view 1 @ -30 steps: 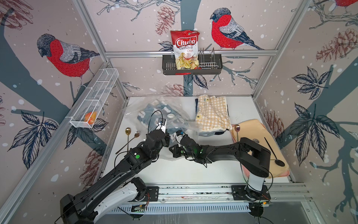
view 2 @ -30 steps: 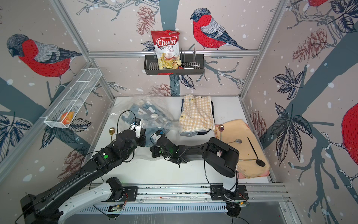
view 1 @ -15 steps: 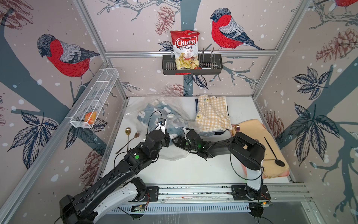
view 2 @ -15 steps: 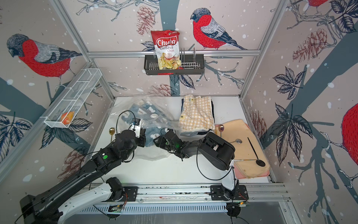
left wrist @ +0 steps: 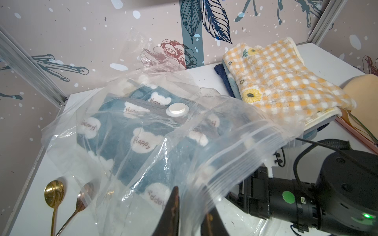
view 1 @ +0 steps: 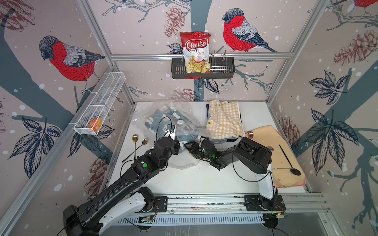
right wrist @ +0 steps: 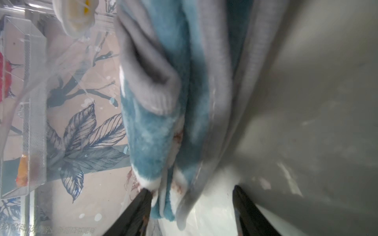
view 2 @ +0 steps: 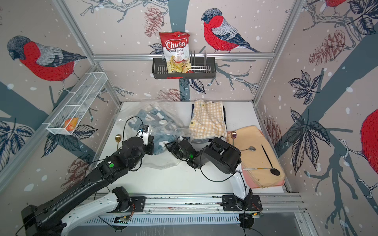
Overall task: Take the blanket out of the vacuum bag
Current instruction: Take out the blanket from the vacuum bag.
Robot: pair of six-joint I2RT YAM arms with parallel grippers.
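Blanket [left wrist: 141, 143] says "Happy", crisps [view 1: 195, 52] "Chuba Cassava Chips"; left tool [left wrist: 191, 204] pinches vacuum bag [left wrist: 235, 147], right tool [right wrist: 191, 189] gapes

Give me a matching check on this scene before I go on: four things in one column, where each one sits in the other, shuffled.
Things:
1. blanket
2. chips bag
3. black spoon
4. gold spoon

Places:
A. standing in the black wall rack
B. lying on the bare table, beside the bag
C. inside the vacuum bag
D. lying on the beige cloth

Pairs: 1-C, 2-A, 3-D, 4-B
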